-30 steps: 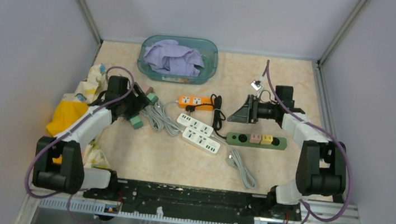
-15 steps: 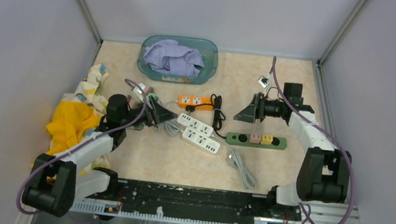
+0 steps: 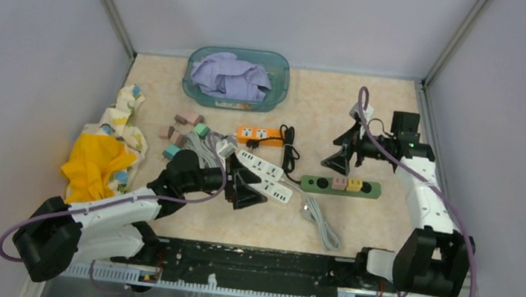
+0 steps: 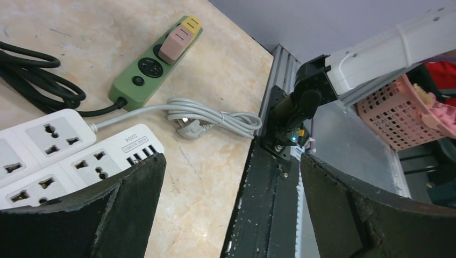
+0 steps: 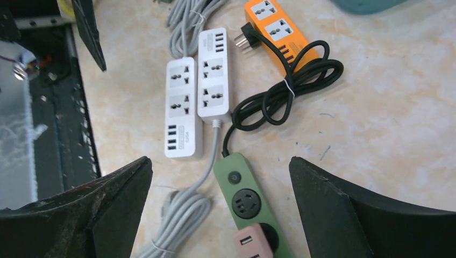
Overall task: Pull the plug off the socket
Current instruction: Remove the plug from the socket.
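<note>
A green socket strip (image 3: pixel 319 184) lies right of centre with a pink plug (image 3: pixel 340 183) and a yellow plug (image 3: pixel 354 184) seated side by side in it. The left wrist view shows the same green strip (image 4: pixel 141 75), its pink plug (image 4: pixel 173 45) and yellow plug (image 4: pixel 190 24). My right gripper (image 3: pixel 340 151) hovers open just behind the strip; in its own view the right gripper (image 5: pixel 219 166) frames the green strip (image 5: pixel 248 199) and the pink plug (image 5: pixel 253 244). Wide open and empty, my left gripper (image 3: pixel 245 184) sits over the white strips; the left gripper (image 4: pixel 230 166) points roughly level to the right.
Two white power strips (image 3: pixel 265 171) lie at centre beside an orange strip (image 3: pixel 260 135) and a coiled black cable (image 3: pixel 290 148). A grey cable bundle (image 3: pixel 322 226) trails toward the front. Loose plugs (image 3: pixel 186 128) and a yellow cloth (image 3: pixel 98 156) lie left. A teal basin (image 3: pixel 283 83) holds purple cloth.
My left arm swung from the loose plugs at the left across to the white strips and its jaws opened wide. My right gripper opened wider and drew slightly back and right.
</note>
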